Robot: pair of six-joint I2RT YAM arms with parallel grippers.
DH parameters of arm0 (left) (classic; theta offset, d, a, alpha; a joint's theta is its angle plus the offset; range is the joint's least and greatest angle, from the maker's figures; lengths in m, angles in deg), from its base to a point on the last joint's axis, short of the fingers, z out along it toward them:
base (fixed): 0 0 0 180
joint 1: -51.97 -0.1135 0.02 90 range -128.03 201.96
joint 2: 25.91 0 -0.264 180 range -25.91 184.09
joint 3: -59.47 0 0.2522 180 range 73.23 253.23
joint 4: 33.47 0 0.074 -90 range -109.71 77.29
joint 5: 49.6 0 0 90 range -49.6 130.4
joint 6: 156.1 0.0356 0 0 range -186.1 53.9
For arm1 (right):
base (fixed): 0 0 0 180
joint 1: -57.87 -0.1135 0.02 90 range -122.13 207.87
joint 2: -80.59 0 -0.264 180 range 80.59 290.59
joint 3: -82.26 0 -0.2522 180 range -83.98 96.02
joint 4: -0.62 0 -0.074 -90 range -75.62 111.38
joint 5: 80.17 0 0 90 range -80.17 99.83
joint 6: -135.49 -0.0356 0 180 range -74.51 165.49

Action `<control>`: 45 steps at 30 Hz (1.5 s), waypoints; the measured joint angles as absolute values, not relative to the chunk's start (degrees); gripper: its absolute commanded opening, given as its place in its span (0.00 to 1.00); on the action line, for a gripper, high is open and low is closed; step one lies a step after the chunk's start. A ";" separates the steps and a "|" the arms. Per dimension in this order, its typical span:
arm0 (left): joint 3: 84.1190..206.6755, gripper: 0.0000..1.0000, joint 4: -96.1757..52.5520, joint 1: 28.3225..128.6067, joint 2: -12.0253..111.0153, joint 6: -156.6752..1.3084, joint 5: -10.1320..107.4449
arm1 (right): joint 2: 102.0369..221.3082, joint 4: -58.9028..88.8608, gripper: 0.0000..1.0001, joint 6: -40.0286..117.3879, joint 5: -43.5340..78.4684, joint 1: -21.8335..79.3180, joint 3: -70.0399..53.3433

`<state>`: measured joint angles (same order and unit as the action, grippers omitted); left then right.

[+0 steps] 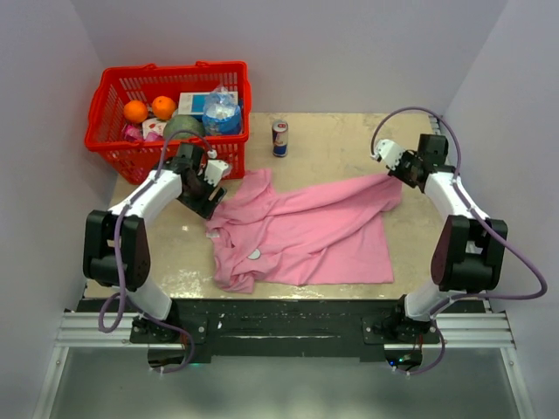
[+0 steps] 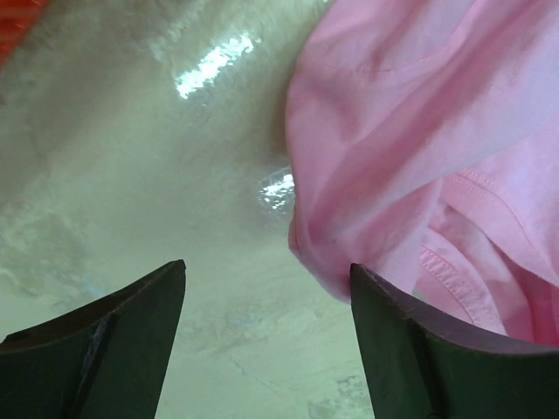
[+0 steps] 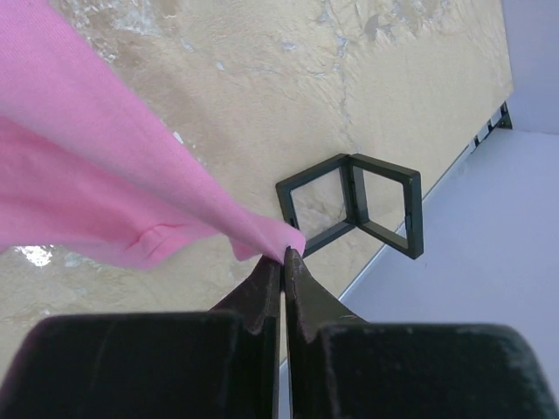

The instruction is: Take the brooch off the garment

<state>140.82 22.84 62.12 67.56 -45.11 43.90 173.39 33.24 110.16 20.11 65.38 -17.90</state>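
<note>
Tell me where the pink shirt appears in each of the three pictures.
Top external: the shirt lies in the middle of the table.
Left wrist: upper right, beside the open left gripper.
Right wrist: upper left, its corner pinched by the right gripper.
Shared landmark: the beige table.

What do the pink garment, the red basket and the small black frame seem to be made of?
The garment looks like soft woven cloth, matte: it wrinkles and shows stitched seams. The basket seems moulded plastic, slightly glossy, with an open lattice wall. The black frame looks like rigid plastic or painted metal, matte; I cannot tell which.
</note>
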 measured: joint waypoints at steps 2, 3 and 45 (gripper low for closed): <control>140.84 0.63 22.79 62.03 68.81 -46.20 44.73 | 173.06 33.21 0.00 109.48 20.26 65.38 -17.90; 140.97 0.59 22.71 61.99 69.61 -46.71 45.37 | 173.06 33.26 0.00 109.24 20.28 65.38 -17.90; 178.68 0.00 26.68 60.96 35.08 -37.98 60.60 | 132.80 46.15 0.00 85.35 8.66 66.14 16.29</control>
